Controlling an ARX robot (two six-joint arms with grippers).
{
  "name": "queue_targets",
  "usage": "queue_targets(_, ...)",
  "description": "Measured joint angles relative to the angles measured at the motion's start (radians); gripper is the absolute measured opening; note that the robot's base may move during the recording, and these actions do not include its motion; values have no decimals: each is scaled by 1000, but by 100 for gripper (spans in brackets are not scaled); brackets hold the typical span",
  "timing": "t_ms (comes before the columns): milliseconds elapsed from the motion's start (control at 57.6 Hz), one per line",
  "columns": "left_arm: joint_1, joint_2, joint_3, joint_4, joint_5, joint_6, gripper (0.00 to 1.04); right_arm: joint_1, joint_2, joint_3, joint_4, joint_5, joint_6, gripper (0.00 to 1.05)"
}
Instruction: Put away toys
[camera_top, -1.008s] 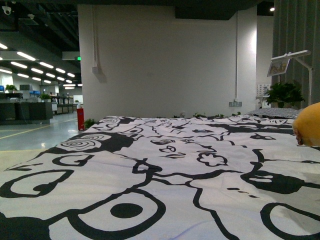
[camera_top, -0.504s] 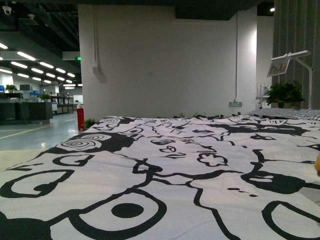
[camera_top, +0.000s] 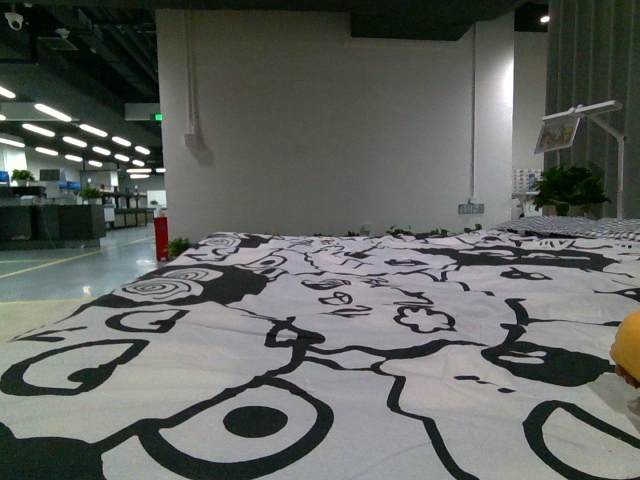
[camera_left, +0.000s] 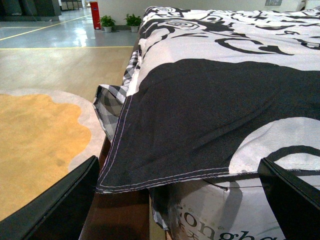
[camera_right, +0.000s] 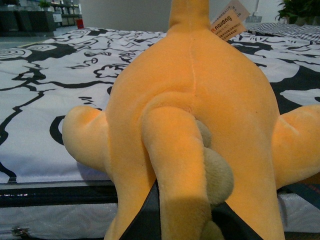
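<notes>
Right wrist view: right claw (camera_right: 187, 222) is held level and low against the mattress side (camera_right: 45, 215), aimed across the bed. The plush toy (camera_right: 195, 100) sits directly ahead of it, rump toward the camera and filling most of the frame, its paper tag (camera_right: 230, 20) on the far side from the claw. The patterned cover (camera_right: 60, 75) runs on flat and open beyond the toy. In the front view only a sliver of the toy shows at the border.

Left wrist view: left claw (camera_left: 178, 165) is also held level, facing the bed's corner. The cover's stitched hem (camera_left: 165, 180) hangs just ahead of it, between the fingers, with checked fabric (camera_left: 112, 107) and a lettered white wrap (camera_left: 220, 215) beneath. Past one finger (camera_left: 65, 205) lies open floor (camera_left: 55, 60) with an orange rug (camera_left: 35, 145).

Right claw: dark fingers close in on either side of a hanging limb of the toy, gripping it. Left claw: fingers spread wide, touching nothing
</notes>
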Motion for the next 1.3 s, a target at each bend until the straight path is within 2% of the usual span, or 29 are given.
queue_targets(573, 0, 0, 0, 0, 0, 0, 98, 2, -71, -86, 16, -2, 0, 7)
queue_targets(1303, 0, 0, 0, 0, 0, 0, 98, 3, -71, -89, 16, -2, -1, 7)
